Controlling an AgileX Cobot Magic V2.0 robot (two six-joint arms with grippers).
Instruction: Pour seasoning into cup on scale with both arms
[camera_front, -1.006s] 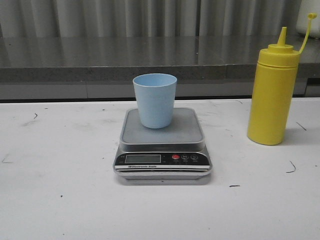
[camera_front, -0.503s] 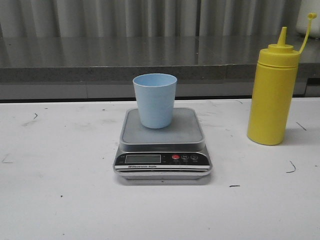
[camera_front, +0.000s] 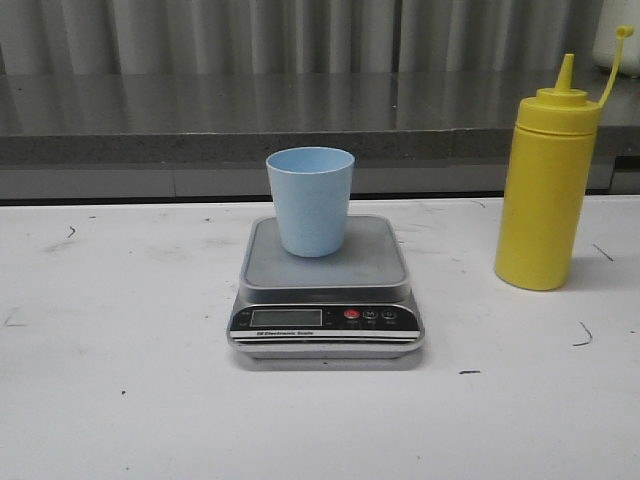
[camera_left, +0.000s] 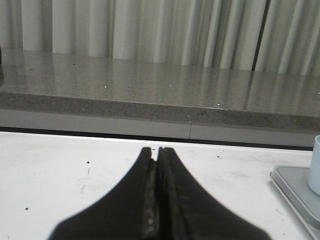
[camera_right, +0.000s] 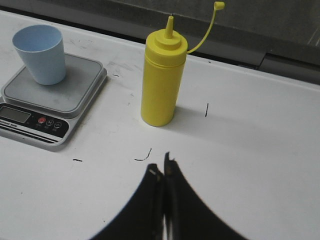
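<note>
The pale blue cup (camera_front: 310, 200) stands upright on the grey platform of the silver scale (camera_front: 325, 290) at the table's middle. The yellow seasoning bottle (camera_front: 545, 195) stands upright to the right of the scale, its cap hanging off on a thin strap. No arm shows in the front view. In the left wrist view my left gripper (camera_left: 156, 151) is shut and empty, with the scale's corner (camera_left: 295, 185) and the cup's edge (camera_left: 315, 170) off to one side. My right gripper (camera_right: 162, 167) is shut and empty, short of the bottle (camera_right: 161, 80); the cup (camera_right: 41, 54) and scale (camera_right: 75, 90) lie beyond.
A grey stone ledge (camera_front: 250, 120) runs along the back of the white table (camera_front: 120, 400), with a pale curtain behind it. Small dark marks dot the tabletop.
</note>
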